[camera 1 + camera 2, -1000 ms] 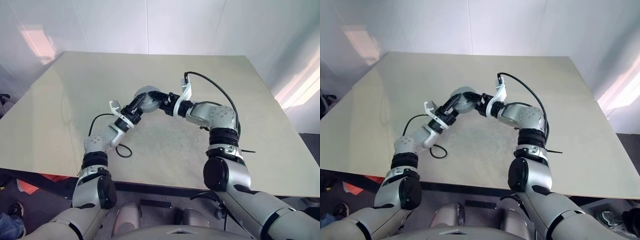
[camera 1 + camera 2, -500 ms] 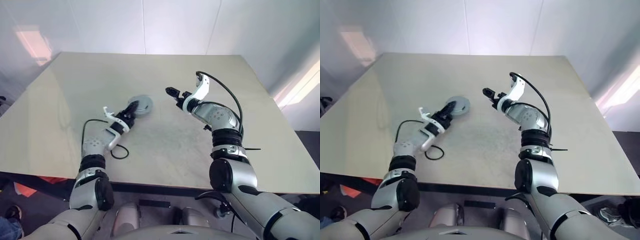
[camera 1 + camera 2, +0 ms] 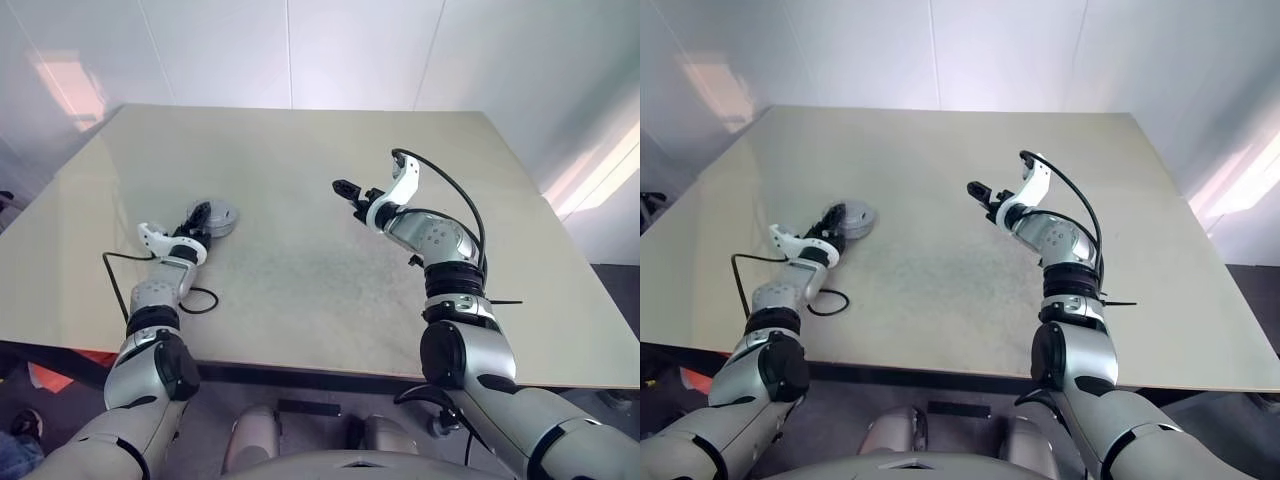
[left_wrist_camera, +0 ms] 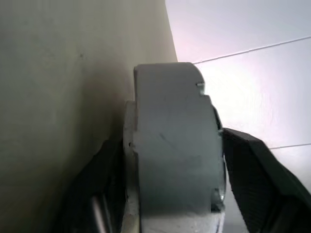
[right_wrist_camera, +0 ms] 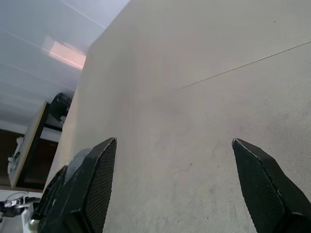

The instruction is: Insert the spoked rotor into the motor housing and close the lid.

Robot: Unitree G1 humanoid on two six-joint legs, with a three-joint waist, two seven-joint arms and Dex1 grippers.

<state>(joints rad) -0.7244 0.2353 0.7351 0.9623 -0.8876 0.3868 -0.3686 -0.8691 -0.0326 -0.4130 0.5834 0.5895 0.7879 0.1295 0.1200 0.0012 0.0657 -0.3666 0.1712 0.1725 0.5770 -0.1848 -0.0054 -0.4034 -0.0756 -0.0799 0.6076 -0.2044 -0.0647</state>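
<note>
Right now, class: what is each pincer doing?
Left pincer: fingers either side of the closed motor assembly; grip cannot be told.
Right pincer: open, empty.

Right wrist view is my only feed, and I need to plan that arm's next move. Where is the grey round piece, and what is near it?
Observer: The grey lid lies flat on the table, far over toward the robot's left side.
Operator: Is the other arm close to it?
Observer: Yes, the left gripper is right at the lid's edge, low by the tabletop.
Operator: And where does my arm sit relative to all that?
Observer: The right gripper is over the middle of the table, well apart from the lid, with its jaws open and empty.
</note>
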